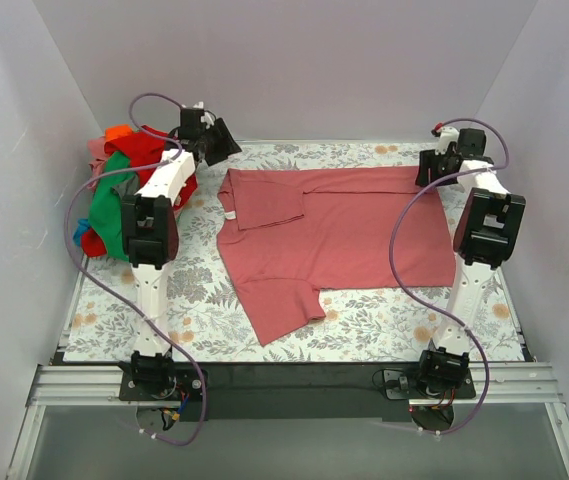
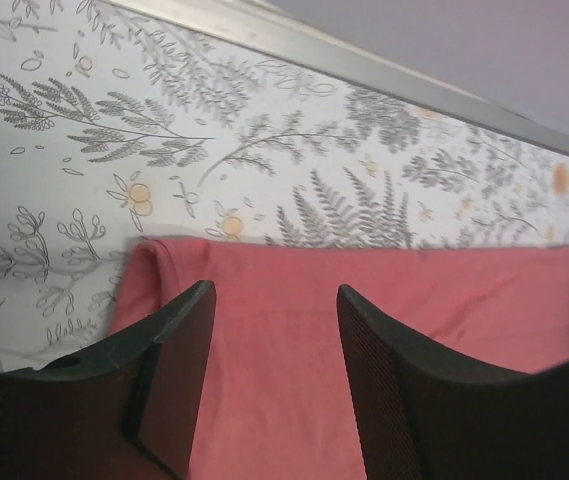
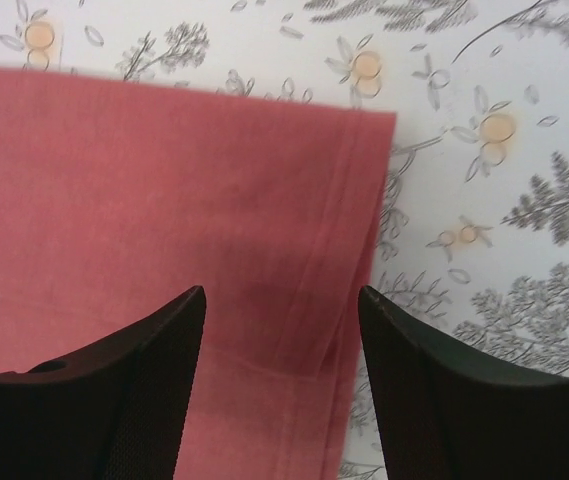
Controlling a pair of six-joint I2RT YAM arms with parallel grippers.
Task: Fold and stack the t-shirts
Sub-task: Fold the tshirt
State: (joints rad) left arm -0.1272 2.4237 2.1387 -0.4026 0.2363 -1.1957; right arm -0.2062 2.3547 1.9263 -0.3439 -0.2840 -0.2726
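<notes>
Far left, a pile of t-shirts [image 1: 124, 195], red, green and orange, heaped on the floral table cover [image 1: 189, 290]; left gripper [image 2: 276, 292] spread wide, nothing between its fingers, over a far corner of the salmon-pink t-shirt [image 1: 344, 230] lying mid-table; right gripper [image 3: 282, 292] likewise parted, empty, over the hem.

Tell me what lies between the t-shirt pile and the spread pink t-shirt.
In the top view, the left arm and a strip of floral table cover separate the pile from the pink t-shirt.
</notes>
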